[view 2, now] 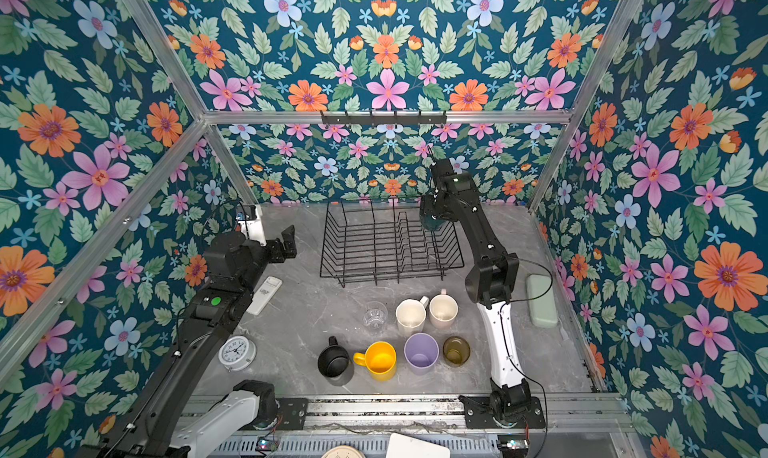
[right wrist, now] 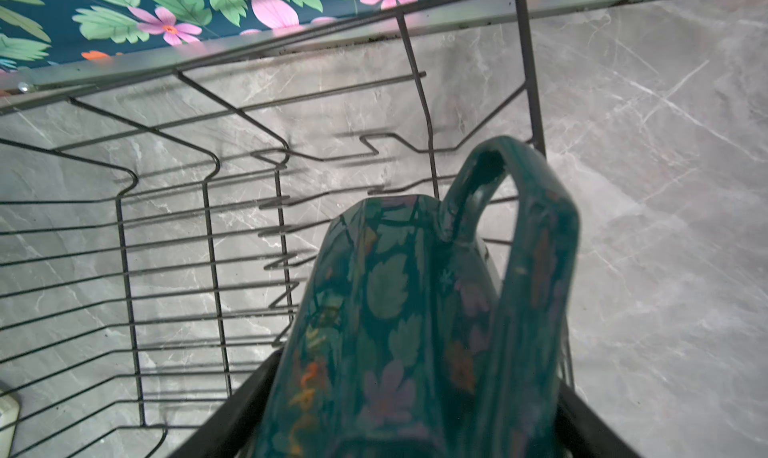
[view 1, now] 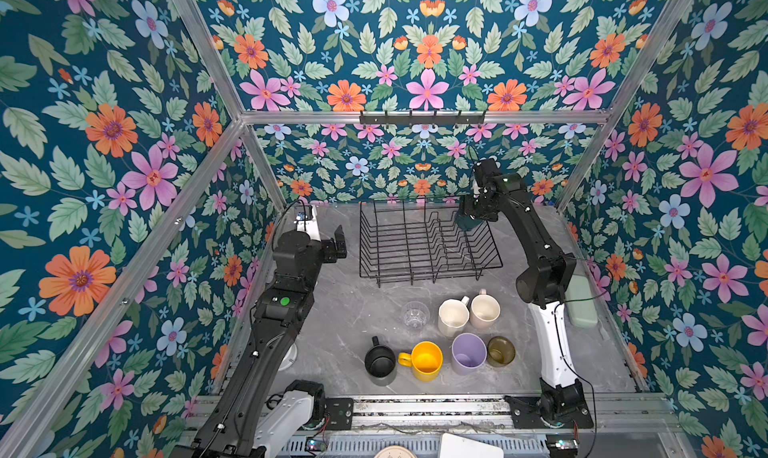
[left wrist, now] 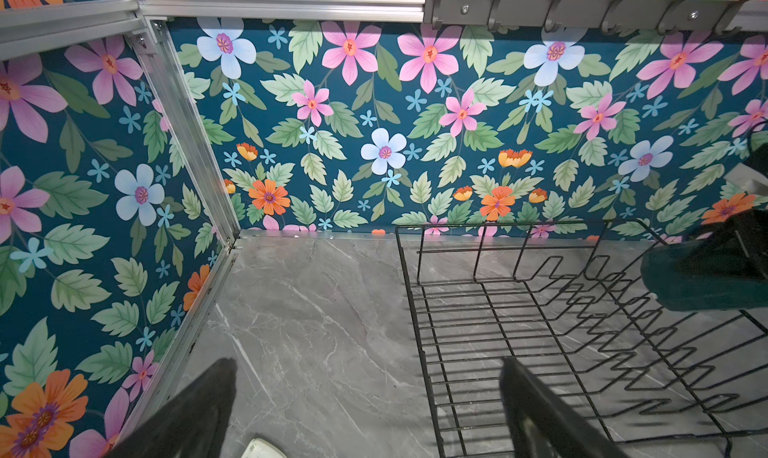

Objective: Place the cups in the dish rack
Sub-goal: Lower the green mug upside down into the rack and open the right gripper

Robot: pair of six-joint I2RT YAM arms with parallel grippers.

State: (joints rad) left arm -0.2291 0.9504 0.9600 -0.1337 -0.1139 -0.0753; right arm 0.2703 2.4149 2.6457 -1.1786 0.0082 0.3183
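Mug [right wrist: 399,310], dark green and glossy with a big loop handle, mirrors the floral walls. The right pincer [view 1: 471,215] is clamped on it above the right end of the dish rack [view 1: 415,244], a black wire basket at the desk's [view 1: 345,310] back edge. The left pincer [left wrist: 365,393] hangs wide apart, empty.

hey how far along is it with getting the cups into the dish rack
Nothing is loaded yet: the dish rack holds no cups. In hand: the right gripper holds the dark green mug over the rack's far right corner. Left: seven cups on the table, the clear glass, white mug, pink mug, black mug, yellow mug, lavender tumbler and amber glass. The left gripper is open and empty.
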